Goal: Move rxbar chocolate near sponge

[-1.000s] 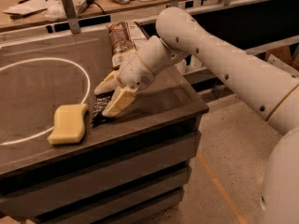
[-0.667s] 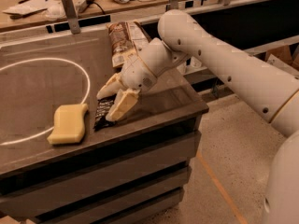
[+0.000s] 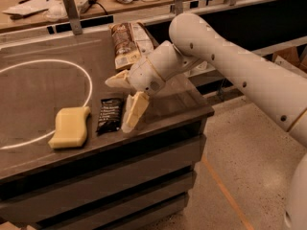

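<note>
Near the front edge of the worktop [image 3: 43, 87], the sponge [image 3: 70, 127] and the black snack bar [image 3: 110, 114] lie flat, just beside each other. The gripper [image 3: 125, 97] hangs just right of the bar, towards the front right corner, fingers spread and holding nothing. A chip bag [image 3: 128, 44] lies by the far edge.

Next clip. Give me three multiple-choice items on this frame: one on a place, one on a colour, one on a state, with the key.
1. Where does the snack bar lie?
A) between the sponge and the gripper
B) on the chip bag
C) on the floor

2. What colour is the sponge?
A) blue
B) pale yellow
C) red

3. How is the gripper?
A) shut on the snack bar
B) shut on the sponge
C) open

Key: 1 A, the bar lies flat on the table, right of the sponge and left of the gripper. 2 B, it shows pale yellow. 3 C, its fingers are spread with nothing between them.
</note>
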You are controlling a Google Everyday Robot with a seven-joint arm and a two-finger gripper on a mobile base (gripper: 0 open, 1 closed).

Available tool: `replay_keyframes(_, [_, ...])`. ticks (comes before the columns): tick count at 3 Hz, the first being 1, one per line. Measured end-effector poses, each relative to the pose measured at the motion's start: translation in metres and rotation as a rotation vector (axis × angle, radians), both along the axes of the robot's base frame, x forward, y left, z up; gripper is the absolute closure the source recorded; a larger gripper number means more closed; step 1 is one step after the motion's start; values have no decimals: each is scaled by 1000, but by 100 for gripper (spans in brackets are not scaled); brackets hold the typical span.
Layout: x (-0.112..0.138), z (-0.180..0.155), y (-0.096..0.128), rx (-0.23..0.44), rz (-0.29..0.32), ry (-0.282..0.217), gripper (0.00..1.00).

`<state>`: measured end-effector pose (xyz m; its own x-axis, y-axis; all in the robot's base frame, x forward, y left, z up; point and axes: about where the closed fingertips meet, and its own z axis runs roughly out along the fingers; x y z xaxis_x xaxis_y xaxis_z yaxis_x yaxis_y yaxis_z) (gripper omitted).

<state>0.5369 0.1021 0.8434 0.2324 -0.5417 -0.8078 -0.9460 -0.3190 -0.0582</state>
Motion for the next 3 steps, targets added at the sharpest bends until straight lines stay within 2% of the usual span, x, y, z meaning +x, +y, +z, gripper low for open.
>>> replay_keyframes(1, [18, 6, -24, 43, -144, -6, 0])
replay_keyframes(2, [44, 17, -61, 126, -331, -31, 0])
replay_keyframes(3, [64, 20, -106, 140, -553, -57, 0])
